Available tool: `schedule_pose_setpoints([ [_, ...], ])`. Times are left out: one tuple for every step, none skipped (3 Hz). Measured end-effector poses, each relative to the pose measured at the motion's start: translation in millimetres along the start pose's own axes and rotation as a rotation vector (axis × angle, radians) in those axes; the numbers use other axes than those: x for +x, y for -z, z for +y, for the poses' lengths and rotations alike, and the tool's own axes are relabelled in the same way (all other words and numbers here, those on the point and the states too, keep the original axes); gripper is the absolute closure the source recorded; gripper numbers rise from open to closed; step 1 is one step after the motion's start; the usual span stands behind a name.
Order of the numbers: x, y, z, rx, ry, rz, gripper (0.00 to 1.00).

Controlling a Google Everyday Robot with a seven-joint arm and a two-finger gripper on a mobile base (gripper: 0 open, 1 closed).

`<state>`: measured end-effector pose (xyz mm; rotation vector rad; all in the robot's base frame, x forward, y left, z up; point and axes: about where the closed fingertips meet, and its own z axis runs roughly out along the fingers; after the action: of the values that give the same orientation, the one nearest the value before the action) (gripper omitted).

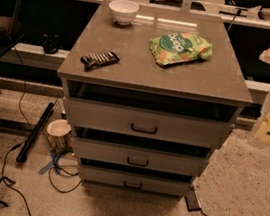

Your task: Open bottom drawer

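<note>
Currently, the speckled floor (129,215) directly before the desk (133,49) lies open across the full width of the drawer fronts. Left of the desk, a paper cup (58,131), a black bar (35,133) and loose cables (62,172) crowd the lower corner; at the right lower corner a small dark plate (193,199) lies on the floor. The tool (268,131) hangs at the right frame edge, level with the top drawer (145,123), beside the desk's right front corner and apart from it; it is fully open. The bottom drawer (134,180) is the lowest of three, just above the floor, below the middle drawer (138,157). Its long axis runs left to right and its flat front faces the camera. The front is grey-brown, with a small dark bracket handle (132,184) at centre and a dark gap along its upper edge. A white bowl (123,11), a green snack bag (180,48) and a dark wrapped bar (99,60) lie on the desk top
</note>
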<state>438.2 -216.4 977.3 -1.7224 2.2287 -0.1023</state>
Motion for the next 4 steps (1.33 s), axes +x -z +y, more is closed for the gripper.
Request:
schedule_pose_setpoints([
  [1.0,-5.2,2.3,-0.016,0.002,-0.002,0.00],
  [4.2,-21.2,9.1,-0.066,0.009,-0.009,0.00],
  [11.2,-71.5,31.3,-0.147,0.047,-0.073,0.00],
  [33.4,-161.5,68.2,-0.247,0.073,-0.152,0.00],
])
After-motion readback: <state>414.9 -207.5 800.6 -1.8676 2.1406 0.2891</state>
